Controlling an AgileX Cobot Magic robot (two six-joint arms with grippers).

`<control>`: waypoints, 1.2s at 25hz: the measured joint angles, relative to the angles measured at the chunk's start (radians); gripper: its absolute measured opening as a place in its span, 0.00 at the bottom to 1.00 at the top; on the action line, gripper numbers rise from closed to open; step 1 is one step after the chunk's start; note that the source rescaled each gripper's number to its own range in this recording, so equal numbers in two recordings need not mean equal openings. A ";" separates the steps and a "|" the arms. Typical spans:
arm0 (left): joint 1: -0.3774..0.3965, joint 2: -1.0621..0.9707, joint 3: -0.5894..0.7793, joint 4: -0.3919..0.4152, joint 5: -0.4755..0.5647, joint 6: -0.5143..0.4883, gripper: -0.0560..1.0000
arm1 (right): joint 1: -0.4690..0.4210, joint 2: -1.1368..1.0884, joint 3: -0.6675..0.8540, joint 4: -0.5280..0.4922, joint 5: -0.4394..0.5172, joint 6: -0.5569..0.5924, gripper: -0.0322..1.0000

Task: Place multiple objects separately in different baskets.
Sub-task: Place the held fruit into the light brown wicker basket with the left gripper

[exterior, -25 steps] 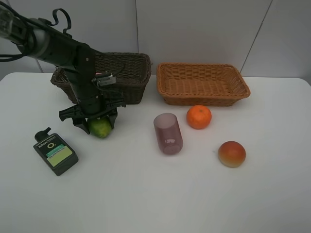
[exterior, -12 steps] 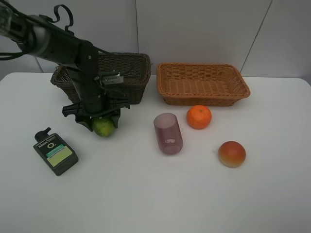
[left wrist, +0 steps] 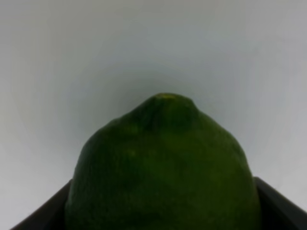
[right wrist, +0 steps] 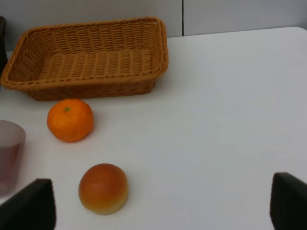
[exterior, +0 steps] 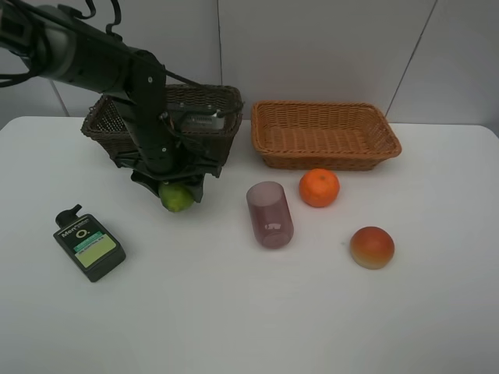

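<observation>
L arm [exterior: 145, 101] bent down, my L gripper [exterior: 175, 187] clamped on green fruit [exterior: 178, 200] by dark basket [exterior: 214, 117] | white table [exterior: 234, 312], pale wall [exterior: 327, 47]

Basket [right wrist: 91, 60] at back edge of table [right wrist: 230, 120]; orange [right wrist: 70, 120] just in front of it; red fruit [right wrist: 103, 188] farther forward, apart.

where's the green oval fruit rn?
Exterior high view, left side: the green oval fruit is held in the left gripper, just in front of the dark brown wicker basket and left of the translucent purple cup.
</observation>
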 joint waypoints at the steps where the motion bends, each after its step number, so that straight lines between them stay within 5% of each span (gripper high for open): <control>1: 0.000 -0.002 0.000 0.000 0.000 0.031 0.69 | 0.000 0.000 0.000 0.000 0.000 0.000 0.94; 10: -0.036 -0.065 0.000 -0.006 -0.065 0.422 0.69 | 0.000 0.000 0.000 -0.001 0.000 0.000 0.94; 16: -0.059 -0.105 0.000 -0.007 -0.175 0.448 0.69 | 0.000 0.000 0.000 -0.001 0.000 0.000 0.94; 30: -0.128 -0.096 -0.058 0.008 -0.698 0.433 0.69 | 0.000 0.000 0.000 -0.001 0.000 0.000 0.94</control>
